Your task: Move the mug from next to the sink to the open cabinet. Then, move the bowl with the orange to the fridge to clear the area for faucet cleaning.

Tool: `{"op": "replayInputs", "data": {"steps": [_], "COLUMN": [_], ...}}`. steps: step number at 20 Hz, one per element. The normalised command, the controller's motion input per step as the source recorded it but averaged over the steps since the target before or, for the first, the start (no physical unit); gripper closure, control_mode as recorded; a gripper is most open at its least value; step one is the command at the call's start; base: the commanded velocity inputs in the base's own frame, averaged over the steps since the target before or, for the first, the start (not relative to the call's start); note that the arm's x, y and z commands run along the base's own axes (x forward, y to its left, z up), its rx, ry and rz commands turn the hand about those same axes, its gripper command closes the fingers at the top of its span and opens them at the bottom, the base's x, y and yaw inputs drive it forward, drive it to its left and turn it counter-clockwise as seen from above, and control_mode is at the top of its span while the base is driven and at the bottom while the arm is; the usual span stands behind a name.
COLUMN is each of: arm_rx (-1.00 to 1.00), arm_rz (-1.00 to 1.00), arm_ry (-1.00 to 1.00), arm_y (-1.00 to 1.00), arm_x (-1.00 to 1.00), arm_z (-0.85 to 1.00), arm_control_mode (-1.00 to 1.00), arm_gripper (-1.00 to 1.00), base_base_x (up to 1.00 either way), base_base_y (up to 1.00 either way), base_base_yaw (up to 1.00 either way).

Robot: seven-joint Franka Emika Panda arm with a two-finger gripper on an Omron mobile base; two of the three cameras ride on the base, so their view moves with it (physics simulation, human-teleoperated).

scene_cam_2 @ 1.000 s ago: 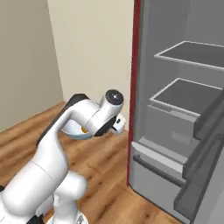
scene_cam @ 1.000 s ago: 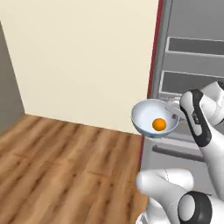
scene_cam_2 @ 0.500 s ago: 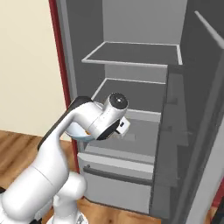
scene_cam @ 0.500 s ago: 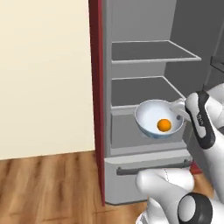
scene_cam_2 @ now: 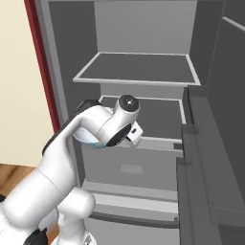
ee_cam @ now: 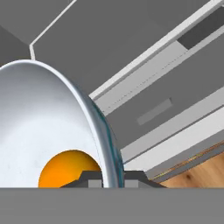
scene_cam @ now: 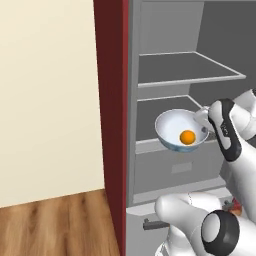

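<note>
My gripper (ee_cam: 111, 179) is shut on the rim of the white, pale-blue bowl (ee_cam: 43, 127), with one dark fingertip inside the rim and one outside. The orange (ee_cam: 70, 168) lies in the bottom of the bowl. In the left base view the bowl (scene_cam: 175, 127) with the orange (scene_cam: 187, 137) hangs in front of the open fridge (scene_cam: 170, 70), just above its lower shelf, held at its right edge by the gripper (scene_cam: 204, 116). A sliver of the bowl (scene_cam_2: 88, 139) peeks out behind my arm. The mug, sink and faucet are out of view.
Two flat grey shelves (scene_cam_2: 139, 67) cross the fridge, above a closed drawer front (scene_cam_2: 131, 167). The open fridge door with its bins (scene_cam_2: 203, 158) stands at the right. A dark red cabinet side (scene_cam: 112, 125) and beige wall (scene_cam: 45, 100) border the left, over wood floor (scene_cam: 55, 227).
The whole picture has swung from wall and floor to the open fridge, so the base has moved. The bowl with the orange stays held in the same grip.
</note>
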Motion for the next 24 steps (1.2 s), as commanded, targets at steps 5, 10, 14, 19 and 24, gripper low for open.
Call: {"op": "replayInputs", "data": {"steps": [5,10,14,19,24], "arm_rx": [0.01,0.2,0.33,0.04,0.0], "arm_rz": [-0.4,-0.37,-0.22,-0.03,-0.06], "arm_ry": [0.02,0.0,-0.04,0.02,0.06], "arm_y": [0.36,0.01,-0.21,0.0,0.0], "arm_x": [0.88,0.38,-0.01,0.15,0.65], "arm_z": [0.25,-0.15,-0.32,0.0,-0.1], "arm_control_mode": [-1.0,-1.0,-1.0,-1.0,-1.0], "arm_gripper": [1.0,1.0,1.0,1.0,1.0], "base_base_x": [0.0,0.0,0.0,0.0,0.0], "base_base_y": [0.0,0.0,0.0,0.0,0.0], "base_base_yaw": [0.0,0.0,0.0,0.0,0.0]}}
